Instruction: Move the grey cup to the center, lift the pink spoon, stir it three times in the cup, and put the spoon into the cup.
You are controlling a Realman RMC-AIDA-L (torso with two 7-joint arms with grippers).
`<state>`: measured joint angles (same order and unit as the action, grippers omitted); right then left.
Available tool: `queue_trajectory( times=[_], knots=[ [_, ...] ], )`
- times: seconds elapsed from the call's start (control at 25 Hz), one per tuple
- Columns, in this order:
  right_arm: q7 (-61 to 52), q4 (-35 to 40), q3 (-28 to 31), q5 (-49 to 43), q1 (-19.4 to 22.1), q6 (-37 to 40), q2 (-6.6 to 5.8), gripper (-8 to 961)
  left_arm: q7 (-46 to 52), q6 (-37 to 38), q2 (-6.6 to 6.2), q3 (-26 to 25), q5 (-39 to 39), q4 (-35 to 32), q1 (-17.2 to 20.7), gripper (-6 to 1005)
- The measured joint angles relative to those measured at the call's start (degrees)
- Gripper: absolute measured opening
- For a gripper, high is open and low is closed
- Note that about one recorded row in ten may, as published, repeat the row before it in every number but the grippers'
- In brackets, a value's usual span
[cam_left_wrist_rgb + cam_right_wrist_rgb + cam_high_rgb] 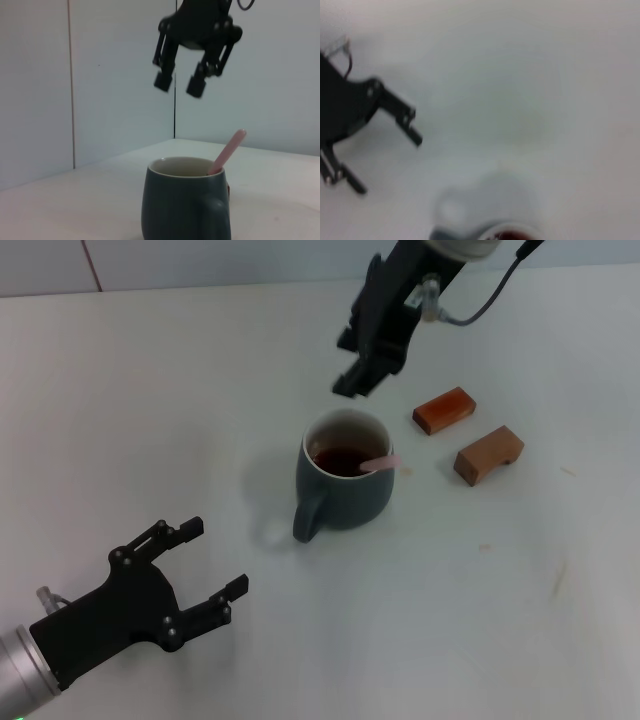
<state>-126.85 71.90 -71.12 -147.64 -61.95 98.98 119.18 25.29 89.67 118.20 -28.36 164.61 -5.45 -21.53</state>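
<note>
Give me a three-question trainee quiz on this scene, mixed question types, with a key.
1. True or false: the pink spoon lies flat on the table.
2. The right gripper is: A) shut on the spoon; B) open, above and clear of the grey cup; C) gripping the cup's handle.
3. How many brown wooden blocks lie beside the cup, and on which of the robot's sides?

Key
1. False: it stands in the cup, handle leaning on the rim.
2. B.
3. Two, on the robot's right. The left gripper rests open on the opposite side, nearer the robot.
</note>
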Motion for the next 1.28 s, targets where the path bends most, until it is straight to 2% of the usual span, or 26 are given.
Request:
queue_trajectory(
  times=[0.04,0.16,0.2,0.24,0.32,0.36,0.4,0.44,0.56,0.6,0.64,0.76,0.8,0.84,0.88,0.96,1.0,1.04,1.2,1.28],
  knots=[
    [0.0,0.0,0.0,0.0,0.0,0.0,0.0,472,0.0,0.0,0.0,0.0,0.0,0.0,0.0,844],
    [3.24,10.17,0.86,8.78,9.54,-2.87,-0.06,495,0.14,0.02,-0.05,-0.11,-0.03,0.01,0.05,844],
    [6.79,14.48,1.76,15.73,16.11,-5.55,-0.08,502,0.16,-0.02,-0.07,-0.12,-0.04,0.0,0.04,844],
    [6.79,14.48,1.76,15.73,16.11,-5.55,-0.08,502,0.16,-0.02,-0.07,-0.12,-0.04,0.0,0.04,844],
    [12.03,16.58,3.11,24.41,23.08,-8.81,-0.1,502,0.17,-0.12,-0.07,-0.12,-0.06,0.04,-0.01,844],
    [14.83,16.44,4.05,28.92,26.12,-10.42,-0.07,502,0.17,-0.18,-0.07,-0.12,-0.07,0.07,-0.07,844],
    [20.53,14.27,6.0,37.38,30.79,-12.74,-0.07,502,0.19,-0.22,-0.07,-0.15,-0.07,0.1,-0.19,844],
    [20.53,14.27,6.0,37.38,30.79,-12.74,-0.07,502,0.19,-0.22,-0.07,-0.15,-0.07,0.1,-0.19,844],
    [30.34,6.94,9.94,51.43,35.75,-13.79,-0.12,502,0.25,-0.3,-0.07,-0.23,-0.08,0.09,-0.44,844],
    [37.18,-0.18,13.06,60.22,37.85,-13.05,-0.12,502,0.26,-0.31,-0.07,-0.28,-0.08,0.09,-0.49,844],
    [37.18,-0.18,13.06,60.22,37.85,-13.05,-0.12,502,0.26,-0.31,-0.07,-0.28,-0.08,0.09,-0.49,844],
    [46.75,-11.99,18.1,69.06,39.32,-9.77,-0.25,501,0.27,-0.33,-0.07,-0.48,-0.09,0.09,-0.53,844],
    [52.37,-19.59,21.2,70.5,39.44,-7.51,-0.54,501,0.28,-0.35,-0.07,-0.75,-0.14,0.09,-0.53,844],
    [52.37,-19.59,21.2,70.5,39.44,-7.51,-0.54,501,0.28,-0.35,-0.07,-0.75,-0.14,0.09,-0.53,844],
    [54.62,-23.21,22.33,70.5,39.48,-6.88,-0.71,501,0.29,-0.35,-0.07,-0.83,-0.16,0.09,-0.53,844],
    [57.67,-28.96,23.21,70.14,39.54,-6.68,-1.38,501,0.29,-0.34,-0.07,-0.88,-0.17,0.09,-0.53,844],
    [60.31,-34.64,23.38,69.09,39.5,-6.91,-2.58,501,0.29,-0.34,-0.07,-0.91,-0.18,0.1,-0.53,844],
    [60.31,-34.64,23.38,69.09,39.5,-6.91,-2.58,501,0.29,-0.34,-0.07,-0.91,-0.18,0.1,-0.53,844],
    [67.14,-45.89,23.25,65.65,39.29,-8.1,-4.64,504,0.29,-0.35,-0.07,-0.95,-0.18,0.09,-0.53,844],
    [68.25,-47.35,23.18,65.28,39.48,-8.52,-4.76,509,0.29,-0.36,-0.07,-1.01,-0.18,0.09,-0.53,844]
  ],
)
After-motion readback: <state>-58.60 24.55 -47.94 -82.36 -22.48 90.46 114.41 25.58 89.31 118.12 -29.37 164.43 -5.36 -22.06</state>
